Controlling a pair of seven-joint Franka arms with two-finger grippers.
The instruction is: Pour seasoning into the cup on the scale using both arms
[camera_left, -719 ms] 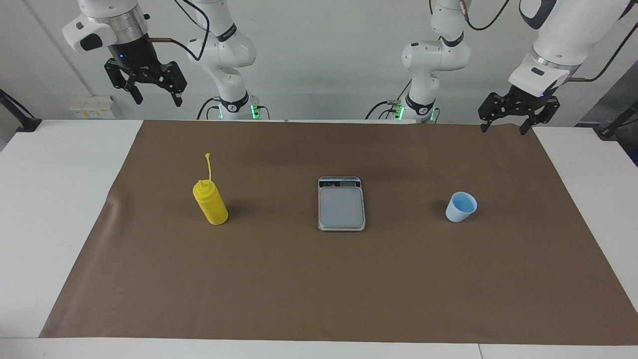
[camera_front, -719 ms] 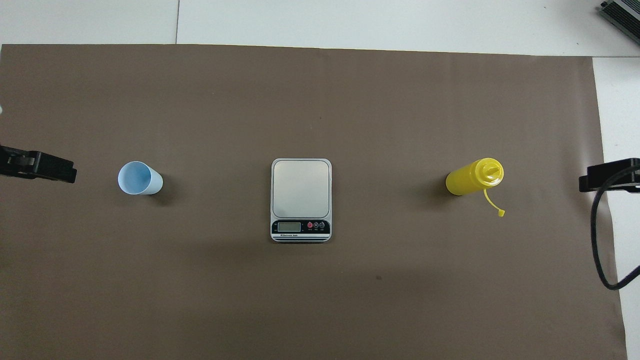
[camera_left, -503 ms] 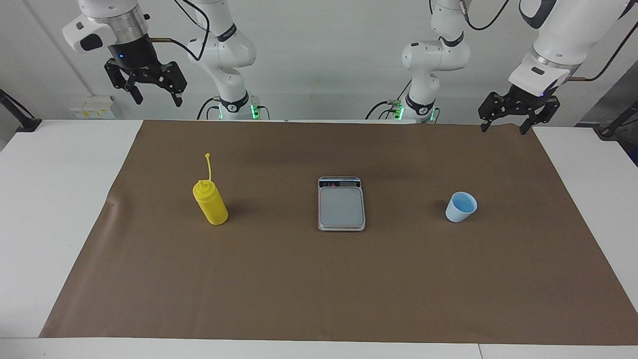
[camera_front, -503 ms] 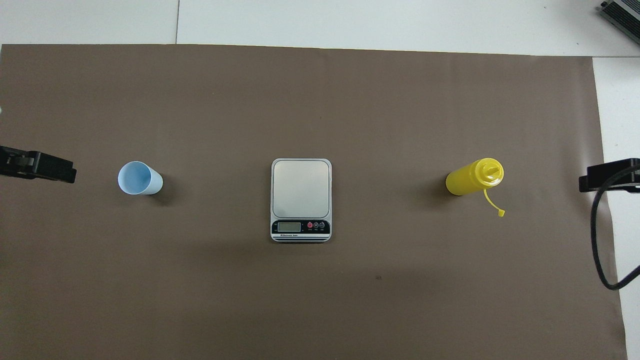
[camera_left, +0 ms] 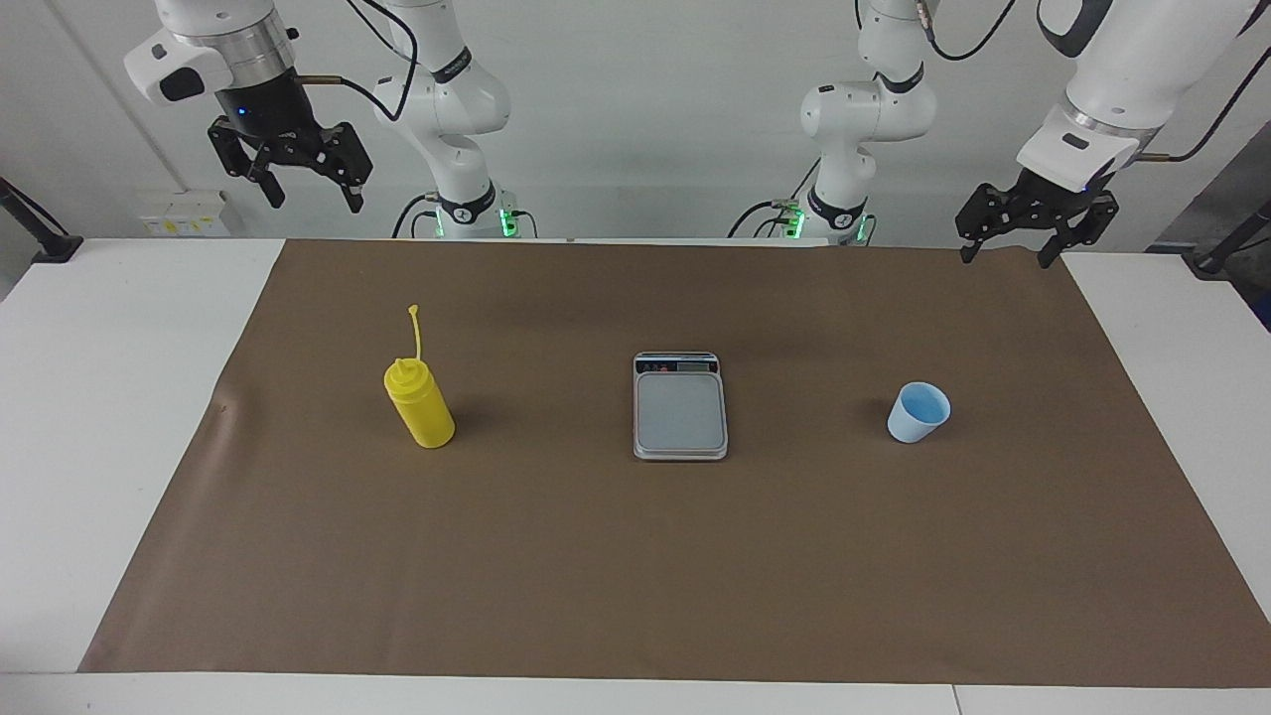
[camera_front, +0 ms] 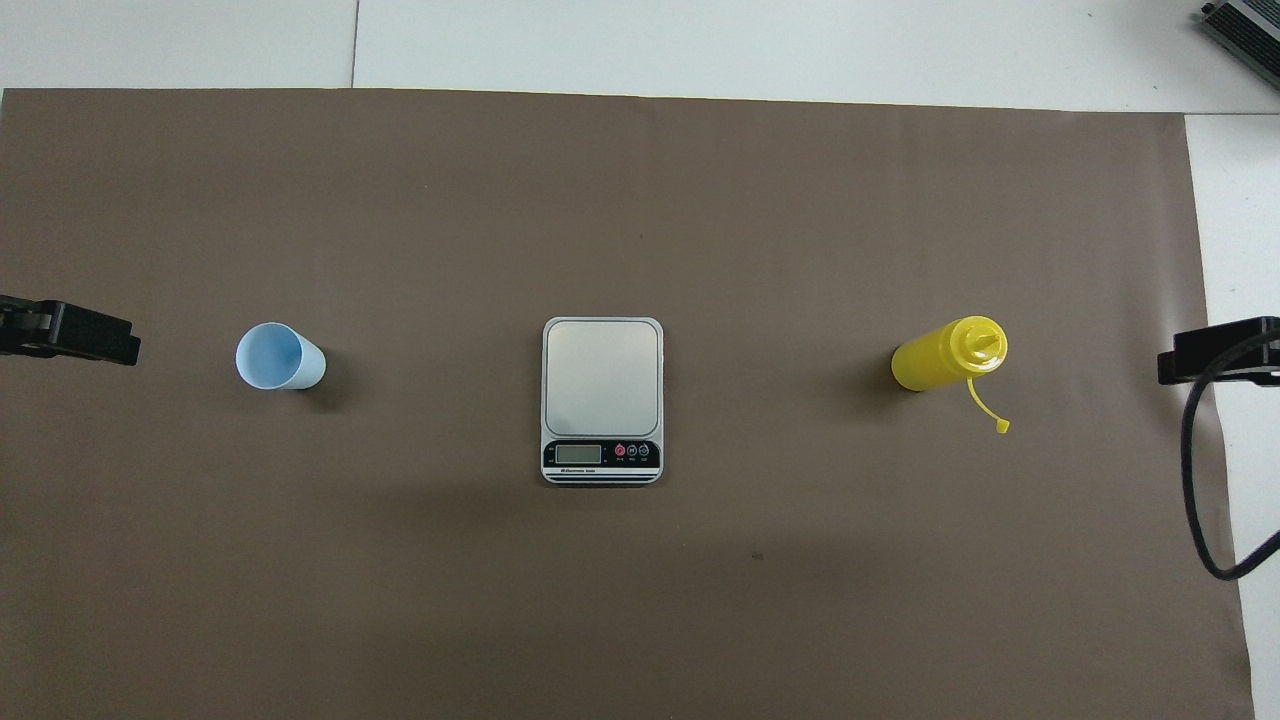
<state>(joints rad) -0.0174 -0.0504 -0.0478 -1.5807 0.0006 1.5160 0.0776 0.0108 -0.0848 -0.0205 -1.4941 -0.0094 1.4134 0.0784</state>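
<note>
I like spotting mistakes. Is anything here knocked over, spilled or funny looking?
Nothing is knocked over or spilled. The yellow bottle, scale and blue cup stand upright in a row on the brown mat. One oddity: the bottle's cap strap hangs loose, so its nozzle is uncapped.

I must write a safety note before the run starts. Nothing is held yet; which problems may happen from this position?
1. The cup stands on the brown mat, not on the scale; the open left gripper must move it first, and such a light cup could tip.
2. The seasoning has its cap off; squeezed by the open right gripper, it may spill early.
3. If both arms meet over the scale, they could collide.
</note>
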